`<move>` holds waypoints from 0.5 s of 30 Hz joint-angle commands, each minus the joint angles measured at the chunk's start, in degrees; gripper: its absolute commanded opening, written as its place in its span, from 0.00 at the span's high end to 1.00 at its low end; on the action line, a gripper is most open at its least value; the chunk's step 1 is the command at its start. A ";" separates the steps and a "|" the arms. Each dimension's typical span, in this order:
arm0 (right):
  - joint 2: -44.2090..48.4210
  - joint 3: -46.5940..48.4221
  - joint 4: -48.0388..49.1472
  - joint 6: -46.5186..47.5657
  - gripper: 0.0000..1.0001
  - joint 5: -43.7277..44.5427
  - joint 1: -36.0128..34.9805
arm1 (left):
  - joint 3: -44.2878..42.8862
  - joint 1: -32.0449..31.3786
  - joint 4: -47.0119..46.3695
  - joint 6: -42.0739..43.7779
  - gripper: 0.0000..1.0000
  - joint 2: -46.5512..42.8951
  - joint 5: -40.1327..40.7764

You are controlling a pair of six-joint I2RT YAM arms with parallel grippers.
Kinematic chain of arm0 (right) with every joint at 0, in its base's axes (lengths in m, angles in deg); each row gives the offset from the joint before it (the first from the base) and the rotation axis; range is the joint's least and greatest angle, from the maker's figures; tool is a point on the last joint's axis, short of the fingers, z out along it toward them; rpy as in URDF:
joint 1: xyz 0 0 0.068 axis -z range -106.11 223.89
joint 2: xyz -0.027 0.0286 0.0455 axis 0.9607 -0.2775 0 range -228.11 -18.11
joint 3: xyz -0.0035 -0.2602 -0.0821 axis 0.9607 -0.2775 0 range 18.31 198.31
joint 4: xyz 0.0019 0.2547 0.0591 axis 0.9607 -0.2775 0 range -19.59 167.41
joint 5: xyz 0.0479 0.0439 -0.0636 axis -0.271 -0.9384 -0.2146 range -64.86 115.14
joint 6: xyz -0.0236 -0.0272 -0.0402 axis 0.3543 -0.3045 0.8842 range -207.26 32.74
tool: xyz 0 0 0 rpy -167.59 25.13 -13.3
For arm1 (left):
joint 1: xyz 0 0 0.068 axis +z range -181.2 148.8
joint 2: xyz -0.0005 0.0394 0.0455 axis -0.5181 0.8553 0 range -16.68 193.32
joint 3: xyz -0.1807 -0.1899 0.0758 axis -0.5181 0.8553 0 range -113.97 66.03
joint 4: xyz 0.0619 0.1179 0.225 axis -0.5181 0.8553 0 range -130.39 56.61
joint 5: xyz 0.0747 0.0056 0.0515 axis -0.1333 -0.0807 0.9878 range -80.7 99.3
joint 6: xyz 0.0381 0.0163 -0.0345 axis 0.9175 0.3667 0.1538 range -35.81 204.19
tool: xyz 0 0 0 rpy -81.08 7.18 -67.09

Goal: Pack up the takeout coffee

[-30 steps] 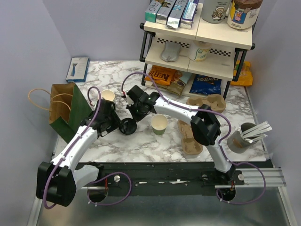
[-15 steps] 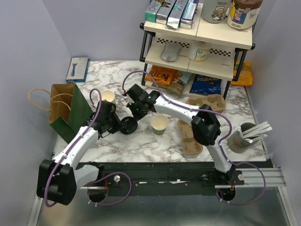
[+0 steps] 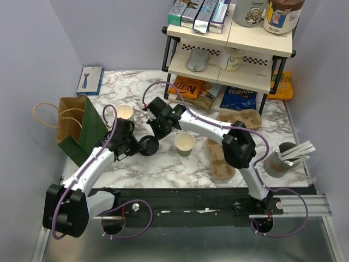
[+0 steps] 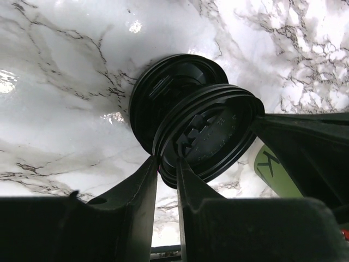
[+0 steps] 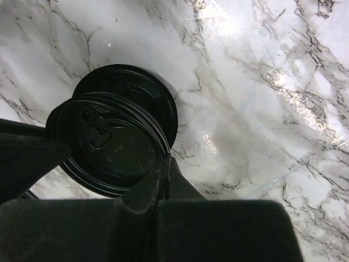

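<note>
1. Top view: the black lid point(image 3: 148, 145) was held above the marble table point(image 3: 163, 169). The green cup point(image 3: 185, 143) stood upright just right of the lid. The left gripper point(image 3: 139, 147) met the lid's left edge and the right gripper point(image 3: 156, 136) its far edge.
2. Left wrist view: the left gripper point(image 4: 166, 164) was closed to a slit, nipping the lid's point(image 4: 210, 136) near rim. The lid stood tilted, leaning over a second lid point(image 4: 163, 93) lying flat beneath it.
3. Right wrist view: the right gripper point(image 5: 164, 161) had its fingers pressed together on the lid's point(image 5: 109, 144) rim. The second lid point(image 5: 147, 90) lay just behind the black lid, partly covered by it.
</note>
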 commanded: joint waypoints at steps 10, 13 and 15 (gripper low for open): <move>0.24 1.05 -1.17 -2.83 0.99 -7.03 -0.45 | 0.63 -0.31 -2.12 -1.15 1.00 0.52 2.82; 0.77 0.52 -0.47 -2.04 0.99 -6.85 -0.45 | 0.80 -0.31 -2.65 -0.19 1.00 -0.62 1.86; 0.68 0.35 -0.38 -0.72 0.99 -6.15 -0.45 | 0.54 -0.31 -2.48 -0.09 1.00 -1.50 0.89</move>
